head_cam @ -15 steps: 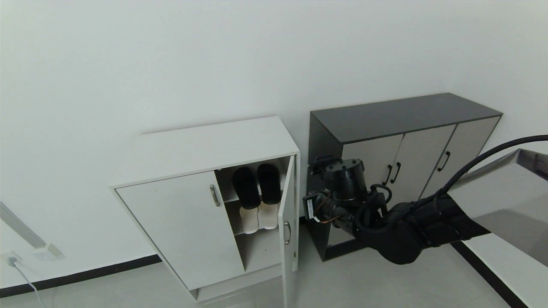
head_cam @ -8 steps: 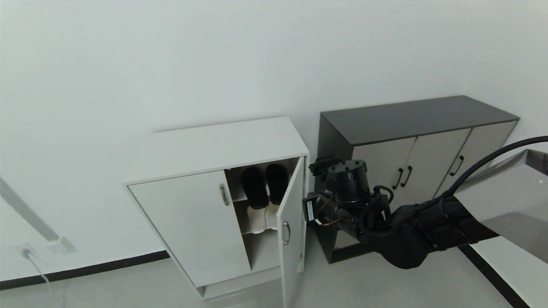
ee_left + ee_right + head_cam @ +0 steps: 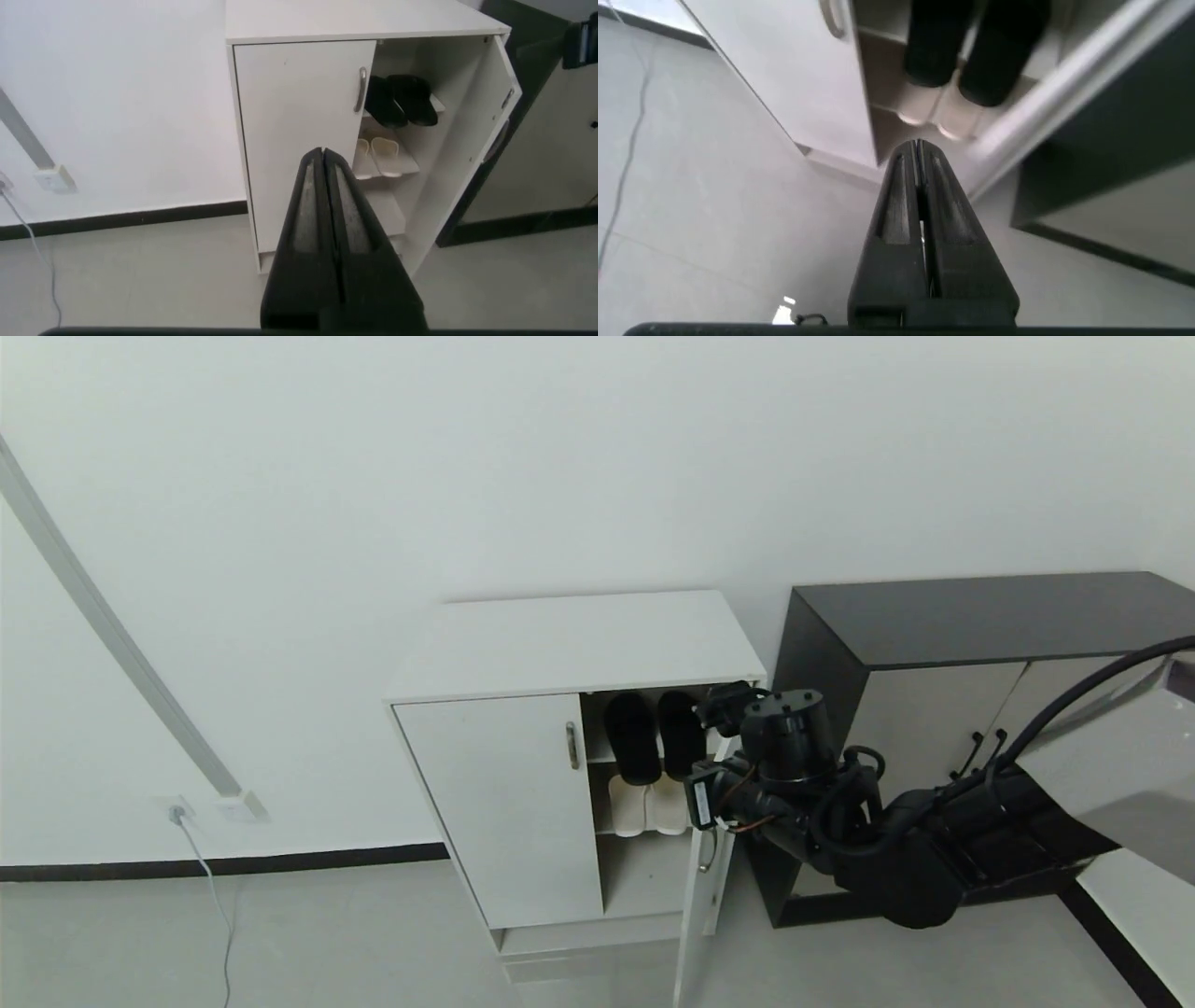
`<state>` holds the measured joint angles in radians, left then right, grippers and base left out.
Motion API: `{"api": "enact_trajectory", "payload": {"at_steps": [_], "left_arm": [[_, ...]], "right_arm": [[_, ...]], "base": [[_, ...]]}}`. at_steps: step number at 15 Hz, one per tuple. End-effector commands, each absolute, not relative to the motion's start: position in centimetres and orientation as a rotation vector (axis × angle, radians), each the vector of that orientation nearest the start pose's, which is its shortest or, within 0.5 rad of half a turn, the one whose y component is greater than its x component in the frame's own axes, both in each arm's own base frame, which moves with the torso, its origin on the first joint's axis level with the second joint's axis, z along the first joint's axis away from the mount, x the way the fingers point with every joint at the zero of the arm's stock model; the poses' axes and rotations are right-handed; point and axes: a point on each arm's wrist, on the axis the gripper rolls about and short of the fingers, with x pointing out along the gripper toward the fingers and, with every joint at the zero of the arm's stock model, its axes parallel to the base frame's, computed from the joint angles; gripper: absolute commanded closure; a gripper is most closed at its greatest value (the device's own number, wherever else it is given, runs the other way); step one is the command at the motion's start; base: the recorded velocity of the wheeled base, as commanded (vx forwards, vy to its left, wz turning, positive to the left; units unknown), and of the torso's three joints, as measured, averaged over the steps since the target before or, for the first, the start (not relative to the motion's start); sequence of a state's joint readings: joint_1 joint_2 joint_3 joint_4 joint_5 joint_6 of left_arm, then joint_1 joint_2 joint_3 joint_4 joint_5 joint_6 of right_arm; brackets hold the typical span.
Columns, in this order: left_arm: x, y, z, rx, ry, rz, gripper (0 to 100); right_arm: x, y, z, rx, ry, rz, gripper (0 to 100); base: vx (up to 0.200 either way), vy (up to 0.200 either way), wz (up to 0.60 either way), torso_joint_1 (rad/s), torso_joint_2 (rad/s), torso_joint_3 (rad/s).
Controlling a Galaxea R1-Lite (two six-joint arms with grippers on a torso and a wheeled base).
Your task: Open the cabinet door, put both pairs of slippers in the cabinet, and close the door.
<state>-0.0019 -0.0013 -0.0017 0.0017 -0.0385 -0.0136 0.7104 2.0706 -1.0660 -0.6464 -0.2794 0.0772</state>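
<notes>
Now both pairs are already inside the white cabinet. The black slippers lie on the upper shelf, and the white slippers sit on the shelf just below them. The right-hand door stands wide open and shows almost edge-on in the head view, while the left door is shut. Closing the open door looks like the only step left.

The right gripper has its fingers pressed together and holds nothing. It is near the upper part of the door on the outer side, between the cabinet and the dark cabinet. I cannot tell whether it touches the panel. The left gripper is closed and empty too, well back from the cabinet front.

The door is probably a stiff, light board on hinges, so it should swing with a gentle, steady push and needs no grasp. The best place to press is likely the outer face close to the free edge, around the handle, where leverage is greatest. The smooth face may let closed fingers slide. The black slippers seem to overhang the shelf's front edge. They are soft and would give, but they might stop the door from closing fully.
</notes>
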Motion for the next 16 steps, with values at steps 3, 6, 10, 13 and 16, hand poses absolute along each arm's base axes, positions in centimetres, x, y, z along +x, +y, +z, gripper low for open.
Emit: {"api": "enact_trajectory", "payload": {"at_steps": [3, 6, 10, 13, 16], "left_arm": [[-2.3, -0.1, 7.6, -0.012, 0.0, -0.04, 100], [-2.3, -0.1, 7.6, -0.012, 0.002, -0.041, 100], [-2.3, -0.1, 7.6, -0.014, 0.0, -0.041, 100], [-2.3, -0.1, 7.6, -0.014, 0.0, -0.041, 100], [-2.3, -0.1, 7.6, -0.014, 0.0, -0.04, 100]], "right_arm": [[29.0, 21.8, 11.6, -0.115, 0.392, 0.357, 100], [27.7, 20.0, 10.4, -0.125, 0.44, 0.345, 100], [27.4, 19.7, 8.5, -0.14, 0.465, 0.346, 100], [27.8, 20.1, 7.4, -0.152, 0.491, 0.358, 100], [28.8, 20.7, 6.6, -0.15, 0.489, 0.358, 100]], "base": [[0.0, 0.0, 0.0, 0.0, 0.0, 0.0], [0.133, 0.0, 0.0, 0.002, 0.0, 0.0], [0.1, 0.0, 0.0, 0.0, 0.0, 0.001], [0.0, 0.0, 0.0, 0.0, 0.0, 0.0], [0.0, 0.0, 0.0, 0.0, 0.0, 0.0]]}}
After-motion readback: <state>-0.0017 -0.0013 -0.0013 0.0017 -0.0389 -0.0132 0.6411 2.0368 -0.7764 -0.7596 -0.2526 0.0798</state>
